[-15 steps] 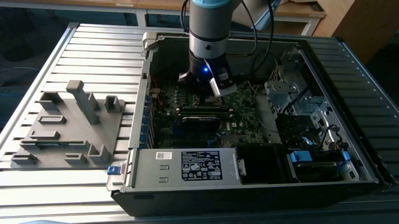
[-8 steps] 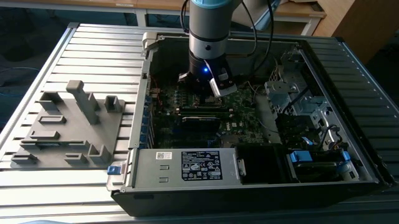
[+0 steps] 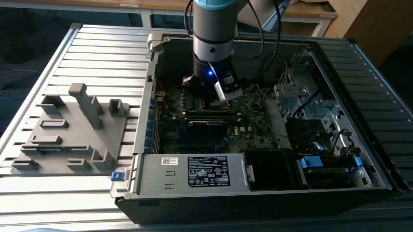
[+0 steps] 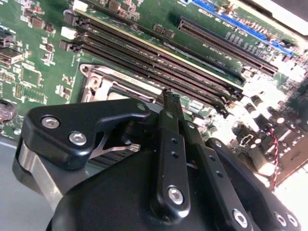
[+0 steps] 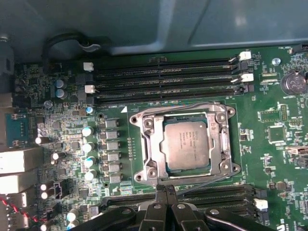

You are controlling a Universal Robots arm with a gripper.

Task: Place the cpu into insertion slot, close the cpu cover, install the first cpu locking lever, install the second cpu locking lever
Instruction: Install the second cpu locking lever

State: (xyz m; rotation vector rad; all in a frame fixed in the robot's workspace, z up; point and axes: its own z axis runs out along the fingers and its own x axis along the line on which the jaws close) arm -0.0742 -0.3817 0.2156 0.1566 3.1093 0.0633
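Note:
The cpu (image 5: 185, 144), a silver-grey square chip, lies flat in the insertion slot, which is hidden beneath it. The cpu cover (image 5: 150, 144), a silvery frame, lies down around the chip, which shows through its opening. Thin wire levers (image 5: 207, 179) run along two sides of the frame; I cannot tell whether they are latched. My gripper (image 5: 166, 188) is shut, with its black fingers pressed together just off the socket's edge, near one wire lever. In the second wrist view the gripper (image 4: 171, 96) stands in front of the frame's corner (image 4: 108, 79). In the exterior view the gripper (image 3: 212, 96) hangs over the motherboard (image 3: 248, 108).
Long black memory slots (image 5: 163, 79) flank the socket on two sides, and rows of capacitors (image 5: 89, 144) stand beside it. The open computer case (image 3: 361, 121) walls in the board, with a power supply (image 3: 193, 171) in front and a drive cage (image 3: 303, 96). A grey fixture (image 3: 71, 130) sits on the exterior view's left.

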